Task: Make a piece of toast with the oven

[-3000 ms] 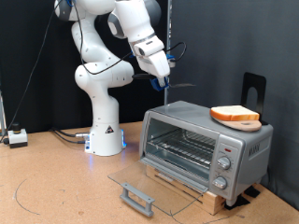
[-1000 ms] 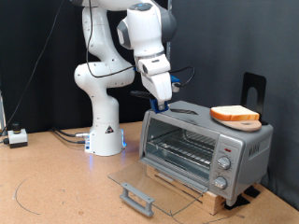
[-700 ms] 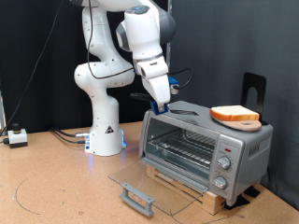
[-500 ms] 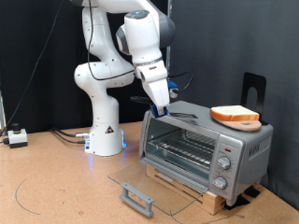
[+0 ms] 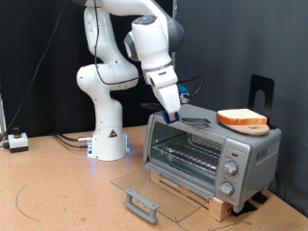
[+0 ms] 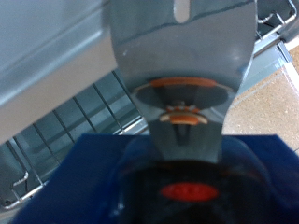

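The silver oven (image 5: 252,152) stands on the table at the exterior view's right. Its glass door (image 5: 154,189) is dropped flat and the wire rack (image 5: 188,150) inside is bare. The piece of toast (image 5: 242,118) lies on the oven's roof at its right end. My gripper (image 5: 175,117) points down at the roof's left front corner, well left of the toast, holding a grey spatula. In the wrist view, the grey spatula and blurred blue parts of the hand (image 6: 182,56) fill the picture, with the oven's rack (image 6: 79,126) behind them.
The arm's white base (image 5: 108,135) stands left of the oven. A small black and white box (image 5: 16,141) with cables sits at the far left. A black stand (image 5: 262,90) rises behind the oven. A wooden slatted base (image 5: 189,192) lies under the oven.
The hand has come down, from above the oven's left side to its left front roof corner. The toast and the door have not moved.
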Tool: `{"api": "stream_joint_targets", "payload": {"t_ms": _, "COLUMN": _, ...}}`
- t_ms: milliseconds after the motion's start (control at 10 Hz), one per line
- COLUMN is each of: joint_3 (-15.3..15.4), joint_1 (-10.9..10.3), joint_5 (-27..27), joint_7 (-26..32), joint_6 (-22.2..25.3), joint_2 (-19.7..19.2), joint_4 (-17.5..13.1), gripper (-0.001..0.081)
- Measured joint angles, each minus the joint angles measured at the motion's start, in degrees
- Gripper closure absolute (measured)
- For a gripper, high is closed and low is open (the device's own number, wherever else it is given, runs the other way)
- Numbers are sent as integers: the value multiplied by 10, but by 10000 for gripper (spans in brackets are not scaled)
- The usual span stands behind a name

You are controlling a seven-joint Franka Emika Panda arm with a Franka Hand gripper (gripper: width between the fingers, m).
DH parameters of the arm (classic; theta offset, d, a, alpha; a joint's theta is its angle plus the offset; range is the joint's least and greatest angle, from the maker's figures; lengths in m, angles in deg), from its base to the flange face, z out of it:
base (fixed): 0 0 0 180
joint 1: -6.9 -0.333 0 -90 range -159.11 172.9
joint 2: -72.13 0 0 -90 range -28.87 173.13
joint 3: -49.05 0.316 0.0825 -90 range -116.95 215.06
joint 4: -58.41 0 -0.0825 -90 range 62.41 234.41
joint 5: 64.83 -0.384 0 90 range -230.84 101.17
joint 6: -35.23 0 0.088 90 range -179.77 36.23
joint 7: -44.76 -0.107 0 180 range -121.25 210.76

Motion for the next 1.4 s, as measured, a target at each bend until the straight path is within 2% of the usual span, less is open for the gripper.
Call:
{"api": "stream_joint_targets", "payload": {"t_ms": 400, "joint_3": 24, "joint_1": 0, "joint_5": -5, "joint_7": -31, "joint_6": -12, "joint_2": -9, "joint_4": -1, "gripper": 409}}
{"api": "stream_joint_targets", "payload": {"t_ms": 700, "joint_3": 26, "joint_1": -7, "joint_5": -32, "joint_7": -30, "joint_6": -16, "joint_2": -15, "joint_4": -15, "gripper": 409}}
{"api": "stream_joint_targets", "payload": {"t_ms": 1000, "joint_3": 30, "joint_1": -11, "joint_5": -36, "joint_7": -31, "joint_6": -14, "joint_2": -16, "joint_4": -27, "gripper": 409}}
{"api": "stream_joint_targets", "payload": {"t_ms": 1200, "joint_3": 49, "joint_1": -12, "joint_5": -36, "joint_7": -41, "joint_6": -16, "joint_2": -25, "joint_4": -30, "gripper": 409}}
{"api": "stream_joint_targets", "payload": {"t_ms": 1400, "joint_3": 79, "joint_1": -15, "joint_5": -36, "joint_7": -69, "joint_6": -49, "joint_2": -44, "joint_4": -33, "gripper": 409}}
